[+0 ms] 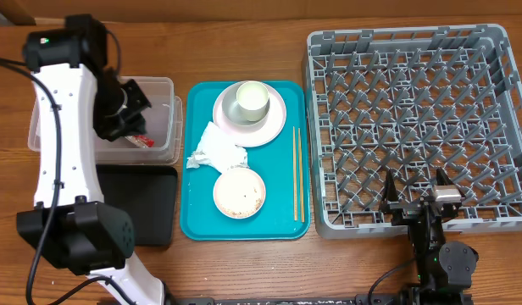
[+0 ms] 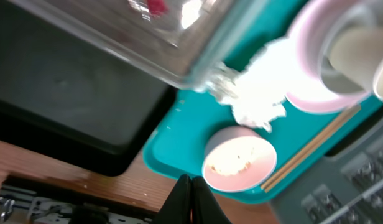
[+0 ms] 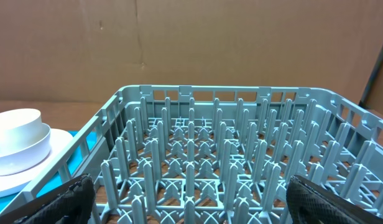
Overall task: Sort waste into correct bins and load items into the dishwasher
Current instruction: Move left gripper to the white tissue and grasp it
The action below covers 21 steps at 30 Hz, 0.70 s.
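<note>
Overhead: square grey pegged plastic dish rack (image 1: 413,110)

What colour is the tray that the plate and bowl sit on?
The tray is teal, clearest from the overhead camera.

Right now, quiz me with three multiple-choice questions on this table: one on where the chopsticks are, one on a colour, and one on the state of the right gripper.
1. Where do the chopsticks lie?
A. on the bare tabletop
B. on the teal tray, along its right side
C. on the floor

2. What colour is the snack wrapper in the clear tub?
A. red
B. green
C. blue

3. How do the right gripper jaws stand?
A. open and empty
B. shut on nothing
C. shut around something

Answers:
1. B, because both sticks lie inside the tray's right edge in the overhead view.
2. A, because red shows inside the tub.
3. A, because the jaws stand far apart with nothing between them.
</note>
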Available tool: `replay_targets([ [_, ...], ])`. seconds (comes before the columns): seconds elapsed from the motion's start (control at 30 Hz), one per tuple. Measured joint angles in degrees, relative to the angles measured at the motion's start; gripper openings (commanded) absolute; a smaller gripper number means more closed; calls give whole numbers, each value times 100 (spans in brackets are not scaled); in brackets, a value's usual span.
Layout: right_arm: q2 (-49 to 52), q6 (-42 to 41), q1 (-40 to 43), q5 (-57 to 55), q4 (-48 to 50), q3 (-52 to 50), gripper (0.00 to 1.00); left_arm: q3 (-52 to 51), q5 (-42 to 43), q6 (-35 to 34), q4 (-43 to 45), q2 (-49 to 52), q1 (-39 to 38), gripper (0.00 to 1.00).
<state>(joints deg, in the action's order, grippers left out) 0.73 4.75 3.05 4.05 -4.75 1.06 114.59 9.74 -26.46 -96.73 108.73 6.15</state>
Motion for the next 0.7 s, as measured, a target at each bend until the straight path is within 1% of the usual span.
replay_targets([
  [0.1, 0, 0, 0, -2, 0, 0, 100, -142, 122, 138, 7, 7, -372, 4],
  [0.23, 0, -2, -2, -2, 2, 0, 100, -444, 160, 155, 81, 9, -1064, 4],
  [0.4, 0, -2, 0, -2, 2, 0, 100, -883, -129, -98, 372, 9, -1982, 4],
  [0.53, 0, -4, -2, -2, 2, 0, 100, -1128, -466, -302, 503, 15, -2542, 4],
  [0.6, 0, -2, 0, -2, 2, 0, 100, -1180, -636, -345, 588, 15, -2721, 9],
  [0.67, 0, -2, 0, -2, 0, 0, 100, -1196, -822, -367, 673, 15, -2837, 17],
  [0.7, 0, -2, -2, -2, 2, 0, 100, -1198, -911, -393, 752, 15, -2870, 22],
])
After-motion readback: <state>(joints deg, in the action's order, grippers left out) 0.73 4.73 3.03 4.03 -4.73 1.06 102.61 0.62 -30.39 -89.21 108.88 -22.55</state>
